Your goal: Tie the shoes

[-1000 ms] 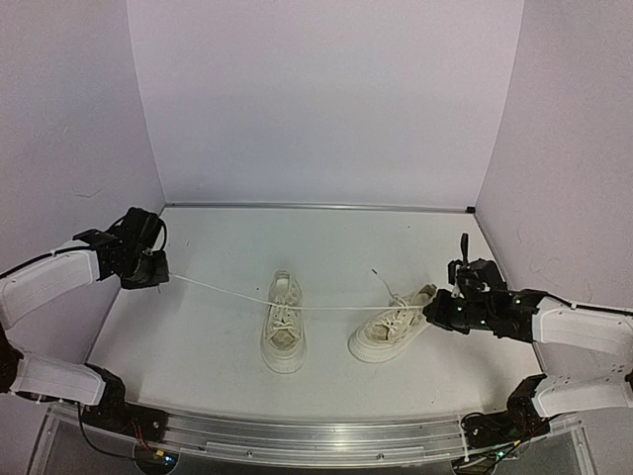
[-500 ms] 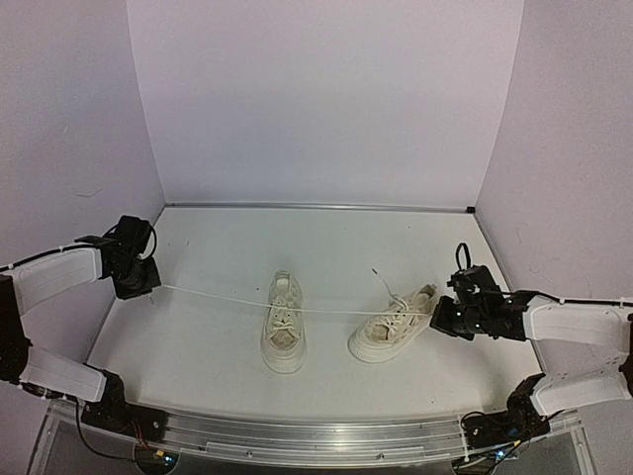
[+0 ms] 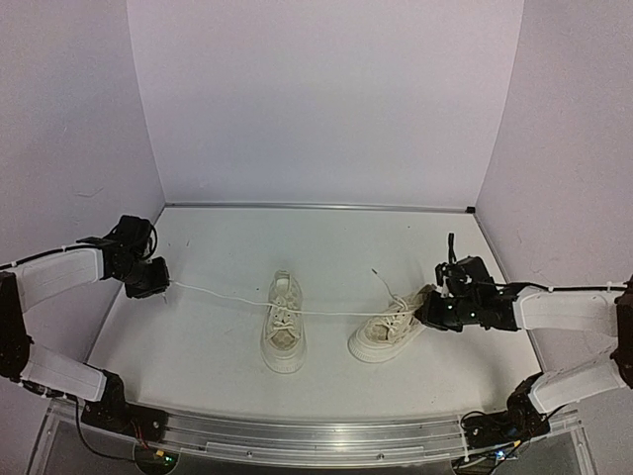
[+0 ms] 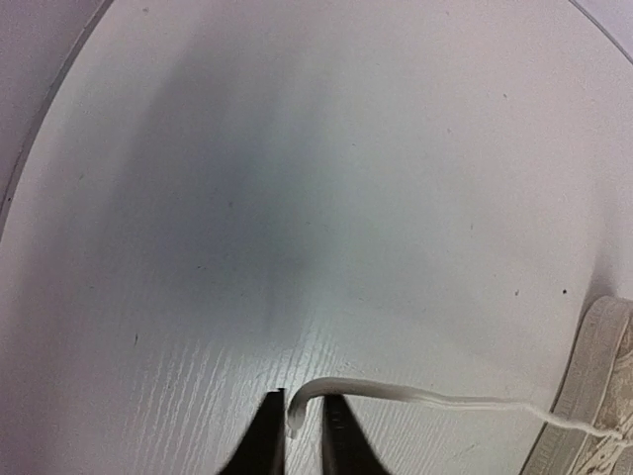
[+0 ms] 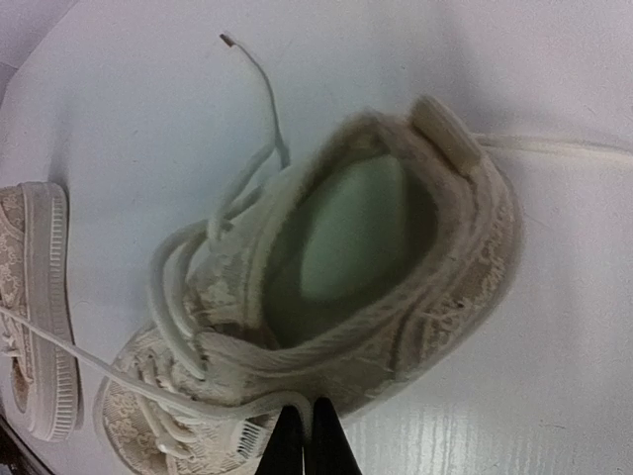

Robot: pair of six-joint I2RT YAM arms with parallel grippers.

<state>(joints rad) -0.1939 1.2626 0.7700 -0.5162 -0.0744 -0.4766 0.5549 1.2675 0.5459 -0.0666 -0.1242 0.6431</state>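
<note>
**Lace hold looking weak at both ends; line at risk of dropping**

The left hand (image 3: 155,282) is sitting at the left-middle of the top view. Its fingers are narrowly parted, with the tip of the lace (image 3: 223,294) lying in the gap. That gap is looking wider than the lace, so I am judging the hold as weak or gone.

The right hand (image 3: 427,317) is sitting just beside the angled shoe (image 3: 388,334), right of centre. Its fingers are showing only a hairline slit. I cannot tell whether they are pinching the lace that is running up to them.

The upright shoe (image 3: 283,336) is standing mid-table (image 3: 218,237), and the lace is crossing it. No bow is showing on either shoe.

Risks:
- The lace tip is likely to slip free if the left hand pulls away while parted, leaving a thin lace lying flat on the table.
- One line is spanning both shoes, so a hard pull from either end could drag or tip them.
- The right fingers are working close to the canvas and could catch the shoe instead of the lace.

Views:
- Only the top view is showing the whole span of lace.
- Only the left wrist view is showing the gap around the tip.
- Only the right wrist view is showing the angled shoe's open mouth, its bunched loops and, clearly, the loose lace end (image 5: 227,40) at upper left.
</note>
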